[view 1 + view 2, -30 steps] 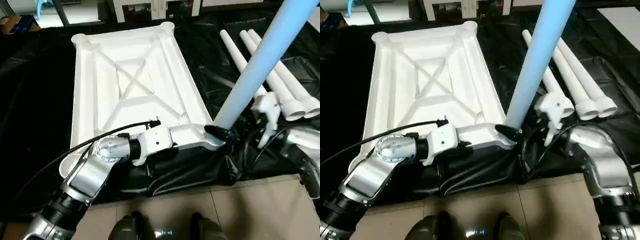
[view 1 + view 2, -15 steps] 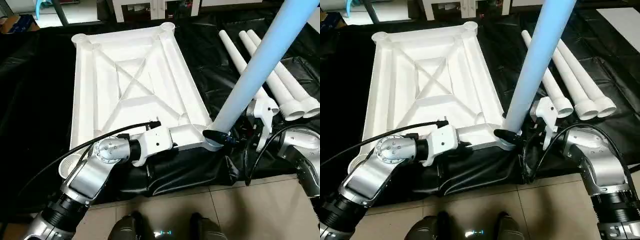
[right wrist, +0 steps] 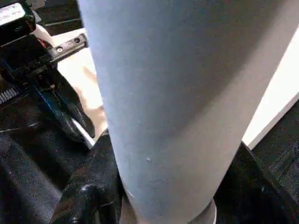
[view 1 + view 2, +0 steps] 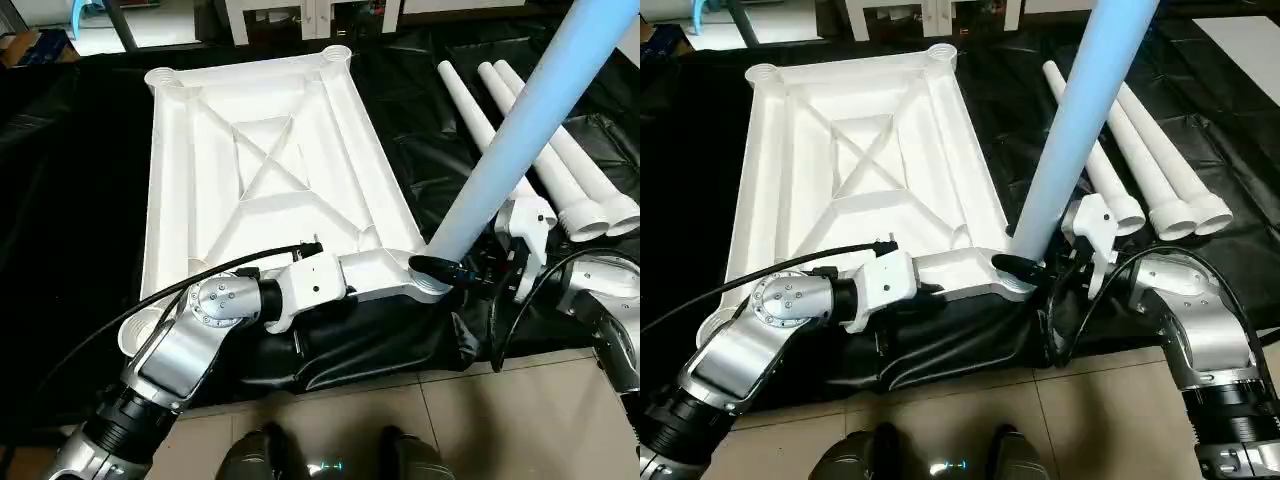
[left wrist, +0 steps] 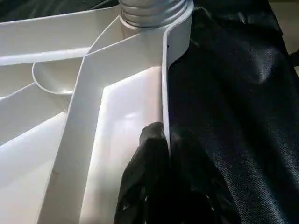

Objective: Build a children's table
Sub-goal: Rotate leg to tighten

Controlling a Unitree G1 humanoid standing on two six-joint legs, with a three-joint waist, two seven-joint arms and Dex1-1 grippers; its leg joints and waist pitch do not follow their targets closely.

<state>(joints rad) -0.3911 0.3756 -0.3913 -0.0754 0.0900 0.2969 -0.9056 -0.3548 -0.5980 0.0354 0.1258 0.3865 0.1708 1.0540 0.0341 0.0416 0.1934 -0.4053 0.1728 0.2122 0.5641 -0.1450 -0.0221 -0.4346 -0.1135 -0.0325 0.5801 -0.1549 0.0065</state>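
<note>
The white table top [image 4: 260, 160] lies upside down on a black sheet, its X ribs facing up. One white leg [image 4: 520, 120] stands in the near right corner socket and leans up and to the right; its ribbed end [image 5: 154, 11] sits in the socket. My left gripper [image 5: 168, 140] is shut on the top's rim just beside that socket. My right gripper [image 3: 170, 186] is closed around the leg's lower part, a black finger [image 3: 88, 186] pressed to each side. Three spare legs [image 4: 560, 150] lie side by side on the sheet at the right.
The black sheet [image 4: 80, 200] covers the work area, with crumpled folds at its near edge. Tiled floor [image 4: 500, 420] and my feet lie below it. A white cabinet stands beyond the far end of the top.
My right wrist has drawn slightly closer to the base of the standing leg. The leg stays in the corner socket and the left gripper keeps its hold on the rim.
</note>
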